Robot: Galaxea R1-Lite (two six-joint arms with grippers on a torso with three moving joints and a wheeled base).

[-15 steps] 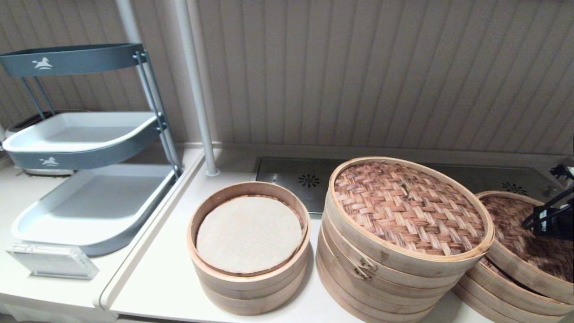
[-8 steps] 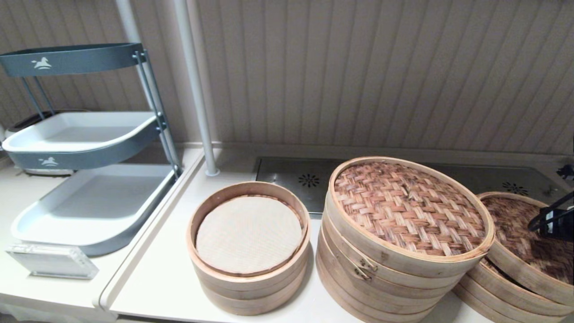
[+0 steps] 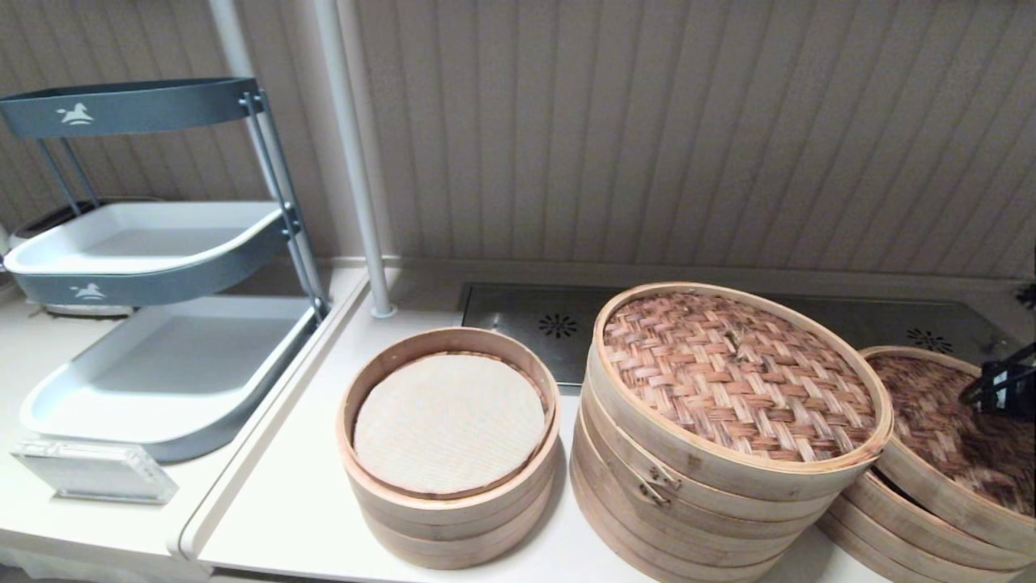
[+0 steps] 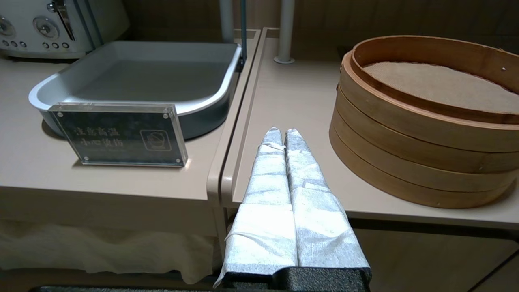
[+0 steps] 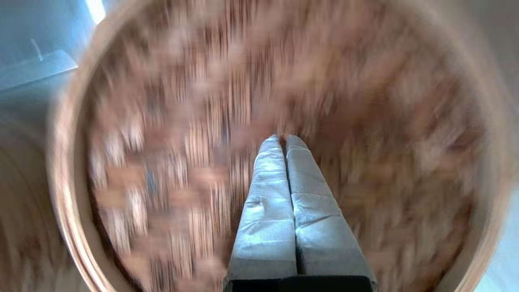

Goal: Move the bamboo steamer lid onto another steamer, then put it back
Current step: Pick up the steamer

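The bamboo steamer lid (image 3: 947, 433), dark woven top in a pale band rim, lies tilted on the lower stack (image 3: 898, 526) at the far right. The woven top (image 5: 170, 121) fills the right wrist view. My right gripper (image 5: 282, 140) hangs over that top, shut, with nothing visible between its fingers. Only a dark part of the right arm (image 3: 1002, 387) shows at the head view's right edge. The tall steamer (image 3: 712, 478) with its tan-reddish lid (image 3: 736, 376) stands in the middle. My left gripper (image 4: 279, 130) is shut and empty over the counter's front edge.
A smaller steamer with a white cloth liner (image 3: 449, 421) stands left of the tall one. Further left are a grey tiered tray rack (image 3: 162, 243), an acrylic sign (image 3: 93, 470) and a white pole (image 3: 356, 162). A metal drain panel (image 3: 534, 320) lies behind the steamers.
The right arm has risen a little and is still nearly out of the head view. The dark lid and the steamers have not moved.
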